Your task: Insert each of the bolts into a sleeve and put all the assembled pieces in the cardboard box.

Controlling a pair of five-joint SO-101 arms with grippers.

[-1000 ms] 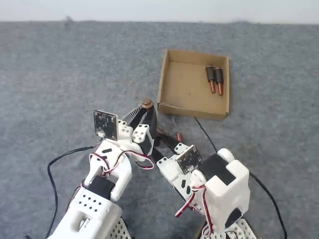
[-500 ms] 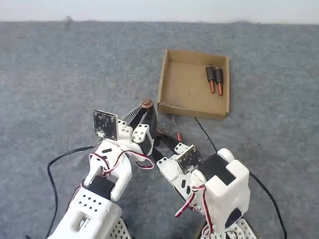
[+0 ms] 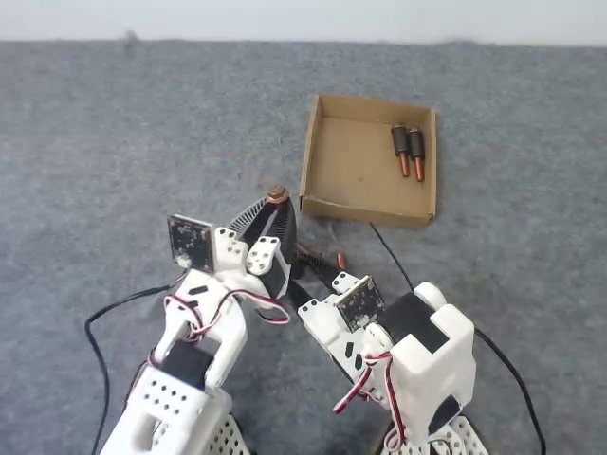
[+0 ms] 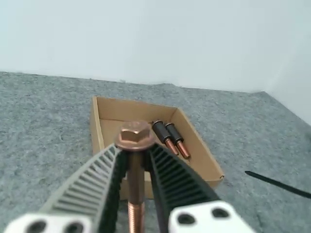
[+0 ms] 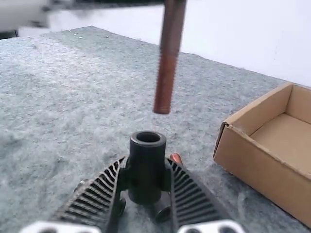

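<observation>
Two assembled pieces (image 3: 401, 142) are already laid in the upper right corner of the cardboard box (image 3: 353, 171), at the upper right of the high view. A third assembly is in hand. A bolt (image 4: 134, 141) is pinched upright below its head by the left pincer (image 4: 133, 154). Its threaded tip hangs just above, not yet inside, the sleeve (image 5: 146, 160) pinched by the right pincer (image 5: 146, 167). Another loose bolt (image 3: 340, 259) is seen on the desk (image 3: 114, 133) near frame centre, so insertion, boxing and at least one further piece are judged to remain.
</observation>
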